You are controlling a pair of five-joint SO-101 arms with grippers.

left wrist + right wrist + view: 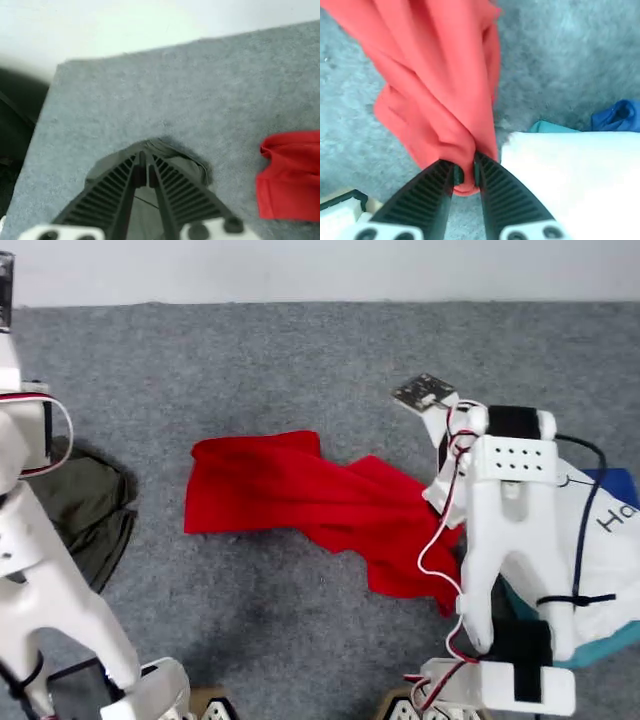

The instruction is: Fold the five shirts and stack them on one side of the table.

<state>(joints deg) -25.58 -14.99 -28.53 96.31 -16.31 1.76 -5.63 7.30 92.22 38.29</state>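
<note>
Now the right jaws are clamped on a bunched end of the red shirt (445, 75); from them its long axis runs over the worktop (300, 360) toward the left jaws; those are together, above the dark shirt (175, 152); the right arm is nearer.

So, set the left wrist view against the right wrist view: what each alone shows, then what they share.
Left wrist view alone: the left gripper, shut, over a dark green shirt, and the table edge against a pale wall. Right wrist view alone: the right gripper shut on a bunched fold of the red shirt, next to a white shirt, teal cloth and blue cloth. Both: the red shirt and the grey table.
</note>
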